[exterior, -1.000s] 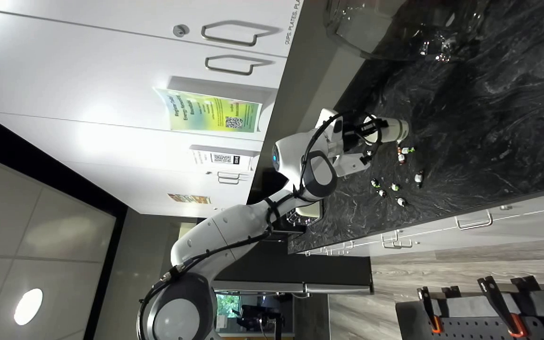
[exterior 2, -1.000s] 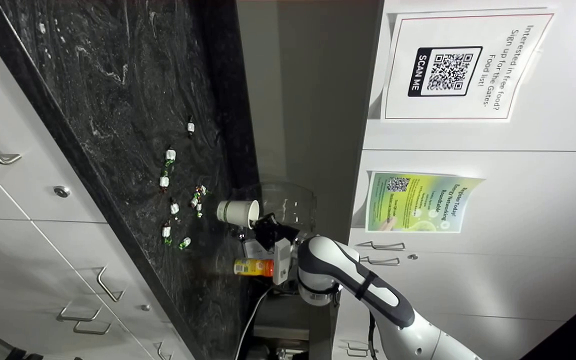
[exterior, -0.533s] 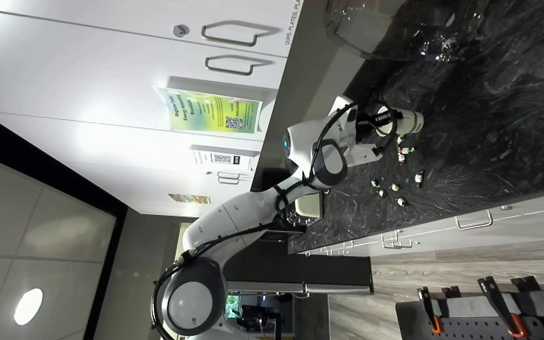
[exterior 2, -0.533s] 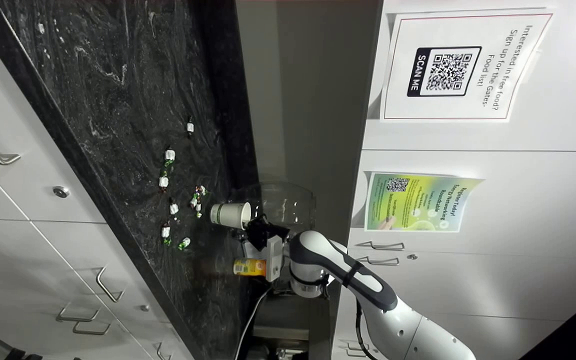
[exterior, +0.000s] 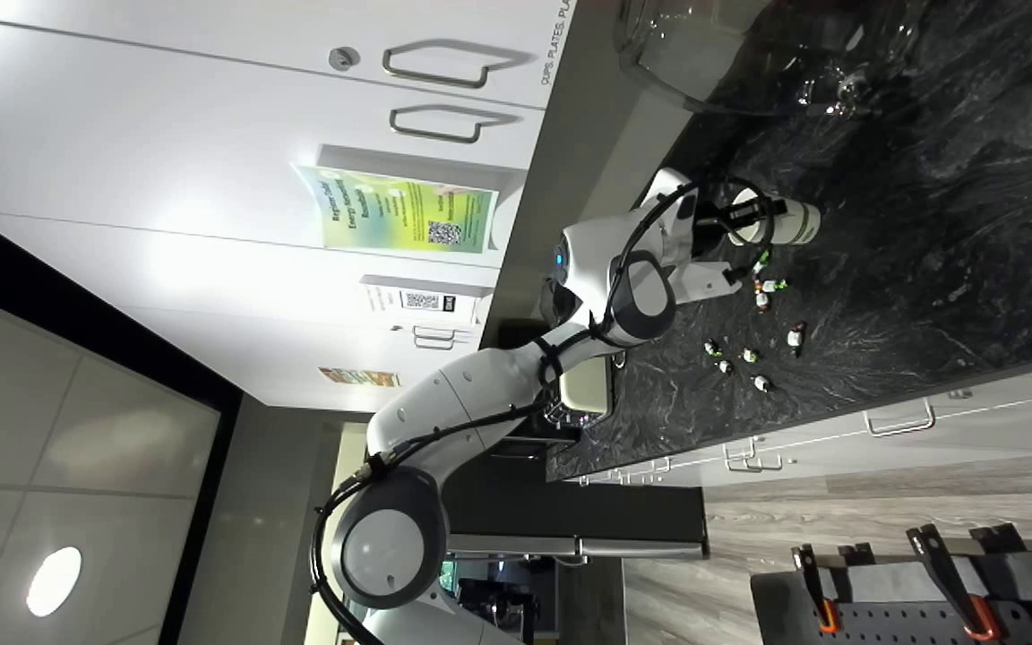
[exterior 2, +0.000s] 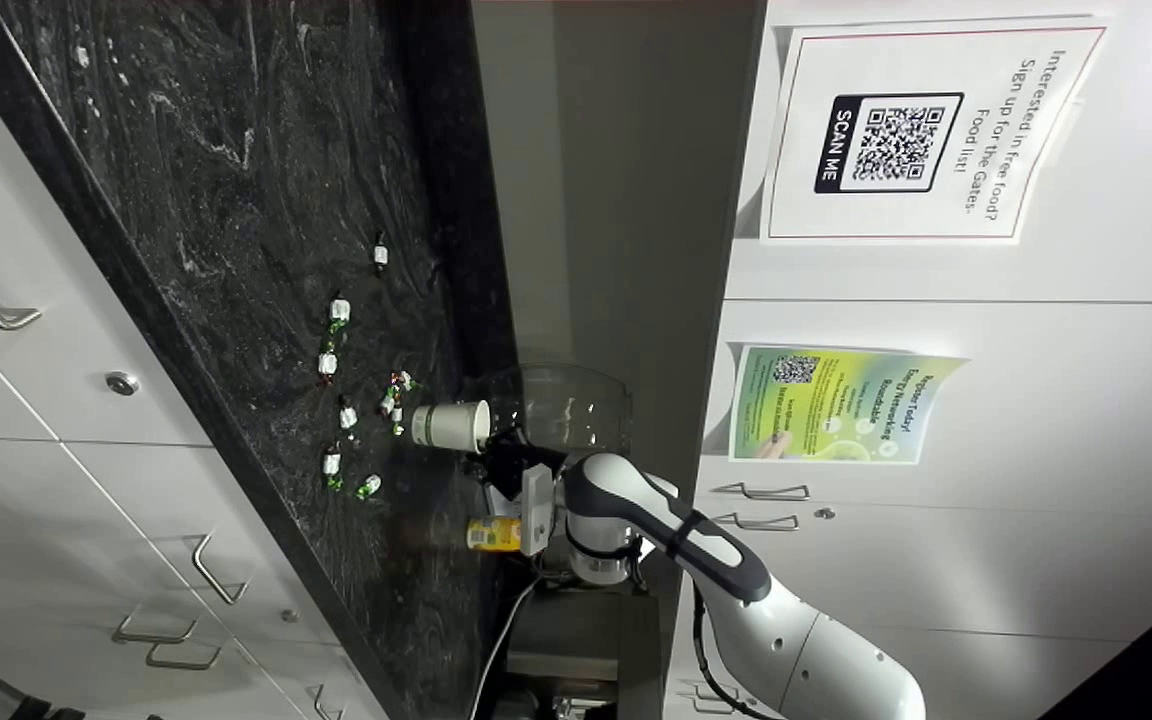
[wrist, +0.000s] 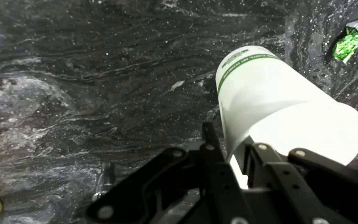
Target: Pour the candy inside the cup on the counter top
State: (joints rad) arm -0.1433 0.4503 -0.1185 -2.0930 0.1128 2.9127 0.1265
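Observation:
The white paper cup (exterior: pixel 798 221) with a green band is at the gripper, close over or on the black counter top (exterior: pixel 973 224); contact is unclear. It is about upright in an exterior view (exterior 2: pixel 446 427). In the wrist view the cup (wrist: pixel 266 87) has its wall pinched between my gripper's (wrist: pixel 233 147) fingers, one outside, one inside. The gripper also shows in both exterior views (exterior: pixel 753 215) (exterior 2: pixel 496 452). Several wrapped candies (exterior 2: pixel 340 310), white with green or red ends, lie scattered on the counter beside the cup. One candy (wrist: pixel 350 43) shows in the wrist view. No candy shows inside the bright cup.
A large clear container (exterior: pixel 677 54) stands on the counter near the wall. A yellow bottle (exterior 2: pixel 493 534) stands beside the gripper. A cream appliance (exterior: pixel 586 394) is farther along. Upper cabinets (exterior 2: pixel 836 600) overhang the counter, and drawers line its front edge.
The arm has moved down toward the counter, carrying the cup with it and slightly away from the candies. The candies on the counter have not visibly moved.

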